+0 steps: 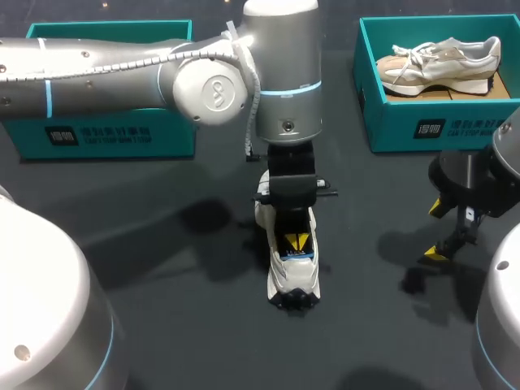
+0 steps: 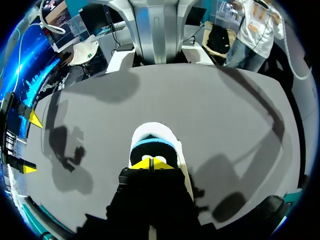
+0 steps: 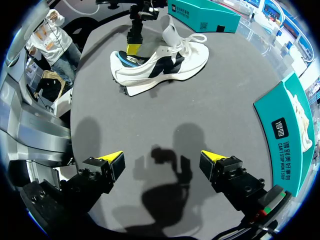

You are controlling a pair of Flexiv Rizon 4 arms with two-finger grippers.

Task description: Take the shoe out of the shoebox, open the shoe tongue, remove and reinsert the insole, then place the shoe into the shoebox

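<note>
- Here, our left gripper has its tips drawn together just above the opening of the shoe, which stands on the table between the boxes. We cannot tell whether they pinch the insole. A lift could drag the unpinned shoe up, or slip off the insole.
- Right gripper: spread wide, empty, well apart from the shoe, so nothing steadies it.
- Left shoebox: interior hidden by our arm.
- Right shoebox: holds a second shoe.
</note>
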